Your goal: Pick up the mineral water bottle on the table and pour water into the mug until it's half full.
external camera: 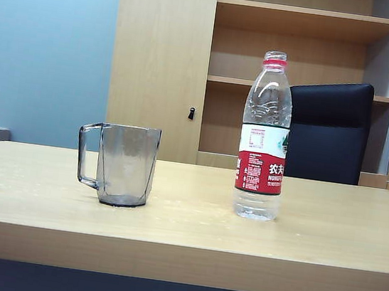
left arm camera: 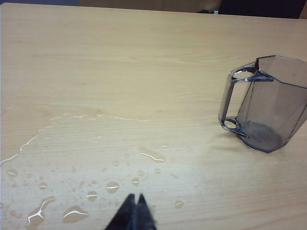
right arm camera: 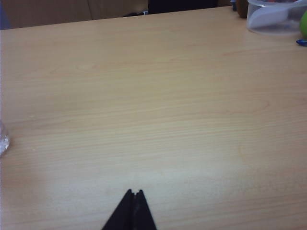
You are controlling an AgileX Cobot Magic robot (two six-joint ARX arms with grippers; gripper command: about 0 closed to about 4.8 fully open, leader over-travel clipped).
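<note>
On table (external camera: 184, 223), mineral water bottle (external camera: 264, 137) labelled "农夫", both jaws closed

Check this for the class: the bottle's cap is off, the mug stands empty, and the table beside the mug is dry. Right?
Not quite. The left wrist view shows spilled water pooled on the table beside the mug. The mineral water bottle is uncapped and the mug empty, as stated.
</note>
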